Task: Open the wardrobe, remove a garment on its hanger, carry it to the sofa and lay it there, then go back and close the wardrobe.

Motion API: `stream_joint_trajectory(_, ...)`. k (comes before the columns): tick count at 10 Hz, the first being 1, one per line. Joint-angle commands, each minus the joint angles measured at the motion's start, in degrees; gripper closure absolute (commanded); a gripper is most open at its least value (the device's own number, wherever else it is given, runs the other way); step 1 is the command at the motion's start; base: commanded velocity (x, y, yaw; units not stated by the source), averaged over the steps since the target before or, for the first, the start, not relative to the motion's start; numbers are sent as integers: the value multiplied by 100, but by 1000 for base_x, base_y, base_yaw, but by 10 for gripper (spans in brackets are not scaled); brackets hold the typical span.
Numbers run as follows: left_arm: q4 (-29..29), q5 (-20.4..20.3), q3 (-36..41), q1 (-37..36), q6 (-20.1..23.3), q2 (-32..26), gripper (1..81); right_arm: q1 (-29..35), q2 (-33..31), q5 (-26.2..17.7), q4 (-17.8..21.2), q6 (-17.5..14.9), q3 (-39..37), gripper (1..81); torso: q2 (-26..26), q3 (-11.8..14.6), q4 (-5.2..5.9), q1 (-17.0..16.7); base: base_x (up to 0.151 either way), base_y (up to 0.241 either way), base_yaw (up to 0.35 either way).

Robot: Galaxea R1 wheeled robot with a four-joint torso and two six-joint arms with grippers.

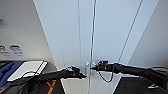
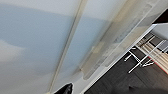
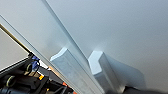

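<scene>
At the far left of the head view a white board lies flat on a low grey surface, with something blue beside it. The left arm comes in over it and reaches forward; the left hand is close to the middle seam of the wardrobe, just beside the left handle. Whether it touches the handle I cannot tell, but it is released. In the left wrist view the wardrobe door is very near, with the dark floor and a white frame past the door's edge.

The wardrobe stands straight ahead, tall and white, both doors shut or nearly so, with the seam running down between the two arms.

From the right, the right arm reaches in with a loop of black cable hanging under it. The right hand is at the seam, just beside the handles. The right wrist view shows the two white handles close up, side by side on either side of the seam; this hand's grip cannot be made out.
</scene>
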Motion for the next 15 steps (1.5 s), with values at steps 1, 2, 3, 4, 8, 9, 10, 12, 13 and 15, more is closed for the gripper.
stream_joint_trajectory(1,5,92,-203,-1012,20,254,10,990,41,14,61,8,142,10,0,0,0,0,0,0,0)
stream_joint_trajectory(2,14,92,-386,-1064,20,454,10,990,23,14,61,8,212,10,0,0,0,0,0,0,0)
stream_joint_trajectory(3,66,92,-502,-1074,12,621,10,972,23,23,61,8,238,10,0,0,0,0,0,0,0)
stream_joint_trajectory(4,145,92,-650,-1074,20,806,10,963,32,23,61,8,264,10,0,0,0,0,0,0,0)
stream_joint_trajectory(8,225,66,-1028,-1083,20,1210,10,937,41,23,53,8,379,10,2,0,0,2,0,0,0)
stream_joint_trajectory(9,330,82,-1134,-1092,20,1343,10,919,49,23,53,8,397,10,2,0,0,2,0,0,0)
stream_joint_trajectory(10,339,48,-1301,-1100,20,1474,10,867,49,40,61,8,440,10,2,0,0,2,0,0,0)
stream_joint_trajectory(12,225,-48,-1250,-1232,-31,1659,10,770,128,128,70,8,659,10,2,0,0,0,0,0,0)
stream_joint_trajectory(13,207,-294,-1127,-1232,-128,1713,10,717,199,110,44,8,792,10,2,0,0,0,0,0,0)
stream_joint_trajectory(15,216,-383,-687,-1206,-287,1686,10,612,331,137,44,8,933,10,2,0,0,0,0,0,0)
